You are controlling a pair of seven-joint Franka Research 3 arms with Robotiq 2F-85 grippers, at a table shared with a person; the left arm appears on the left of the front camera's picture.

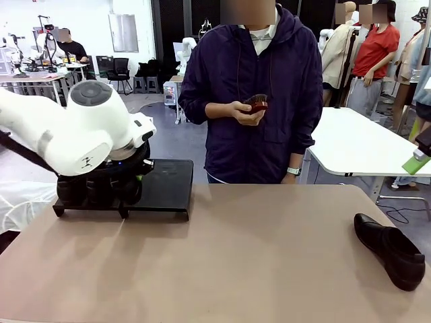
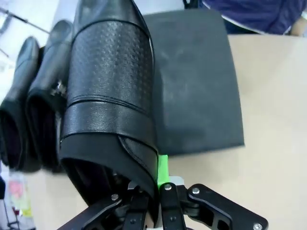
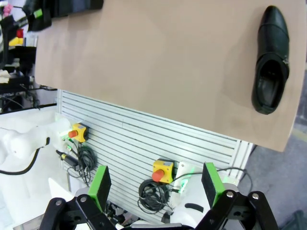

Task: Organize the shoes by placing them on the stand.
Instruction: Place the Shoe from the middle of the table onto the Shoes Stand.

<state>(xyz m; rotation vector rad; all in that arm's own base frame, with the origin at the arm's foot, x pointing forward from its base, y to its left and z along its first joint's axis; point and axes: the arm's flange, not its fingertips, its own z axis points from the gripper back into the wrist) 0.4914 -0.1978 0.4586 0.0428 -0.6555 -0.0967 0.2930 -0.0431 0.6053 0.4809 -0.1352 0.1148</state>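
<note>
- The left gripper [image 2: 154, 173] is squeezed tight on the back rim of a black shiny leather slip-on shoe [image 2: 108, 81] with a band of tiny dots across its top. One green pad [image 2: 163, 165] presses the outside of the rim.
- This held shoe is over the low flat black stand [image 2: 196, 81]. I cannot tell if it rests on it.
- Two more black shiny shoes [image 2: 33, 105] lie side by side on the stand, at 9 o'clock from the held shoe.
- The right gripper [image 3: 156, 184] has its fingers spread wide and grips nothing. It hangs off the table's near edge, above a grey ribbed panel [image 3: 144, 139] with two yellow boxes with red buttons [image 3: 163, 171].
- The fourth black shiny shoe [image 1: 389, 250] lies alone at 4 o'clock on the table, well apart from the stand at 9 o'clock.
- A small black mark [image 1: 86, 161] sits on the white left arm [image 1: 67, 134], too small to read.
- The table [image 1: 236, 256] is smooth and light brown.
- At 12 o'clock a person in a dark blue hooded jacket [image 1: 269, 101] holds a dark red brush [image 1: 256, 104]. Behind is a big work room with a white table [image 1: 357, 141] and black chairs [image 1: 120, 70].
</note>
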